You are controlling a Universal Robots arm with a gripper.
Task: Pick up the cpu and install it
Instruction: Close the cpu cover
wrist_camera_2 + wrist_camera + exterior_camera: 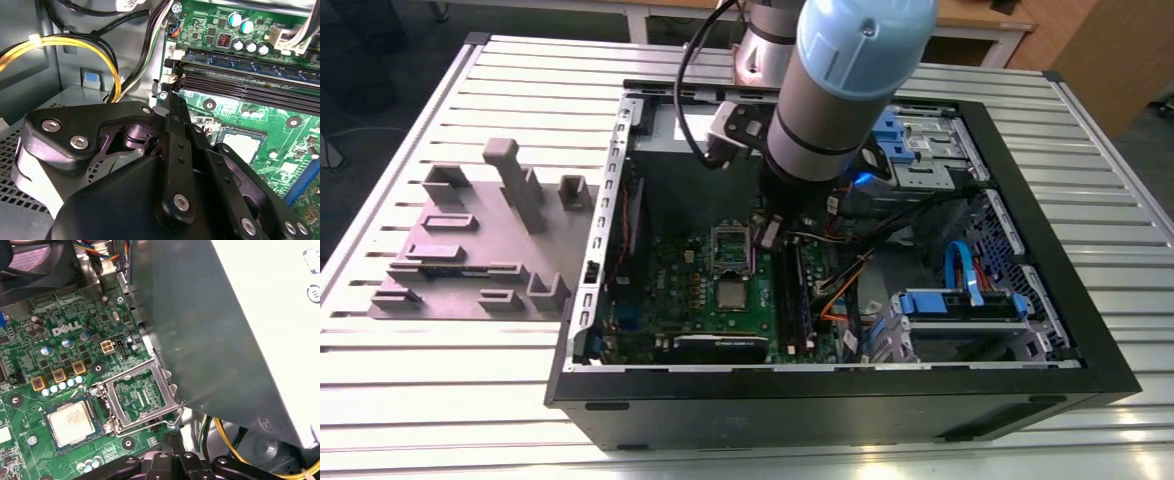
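Already the small silver-topped square cpu (70, 421) lies in its motherboard socket beside the hinged-open metal retention frame (141, 396), while the black gripper (172, 102), fingers pressed together, hangs inside the open black computer case (854, 395) on the slatted metal table (454, 400).

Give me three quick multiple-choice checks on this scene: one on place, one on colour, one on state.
1. Where is the chip?
A. on the grey tray
B. in its socket on the green board
C. on the table outside the case

2. What colour is the cable bundle beside the metal box?
A. yellow
B. purple
C. white

3. The socket's metal frame is:
A. clamped down
B. removed
C. flipped open

Answers: B, the chip lies flat in the socket. A, the cables are plainly yellow. C, the frame stands open beside the chip.
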